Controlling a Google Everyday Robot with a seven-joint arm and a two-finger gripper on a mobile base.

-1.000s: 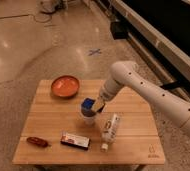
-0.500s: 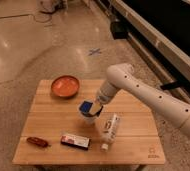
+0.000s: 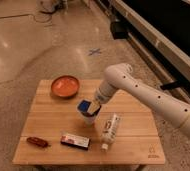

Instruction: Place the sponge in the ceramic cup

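Gripper [image 3: 94, 103] is right at the sponge [image 3: 83, 105], which sits on the cup [image 3: 89, 119] mouth. Can't tell if it's clamped or loose. Looks like the drop-in step: sponge needs seating inside without tipping the cup.

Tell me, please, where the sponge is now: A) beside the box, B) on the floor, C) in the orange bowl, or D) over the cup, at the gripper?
D: the sponge sits at the top of the cup, against the gripper, well away from the bowl.
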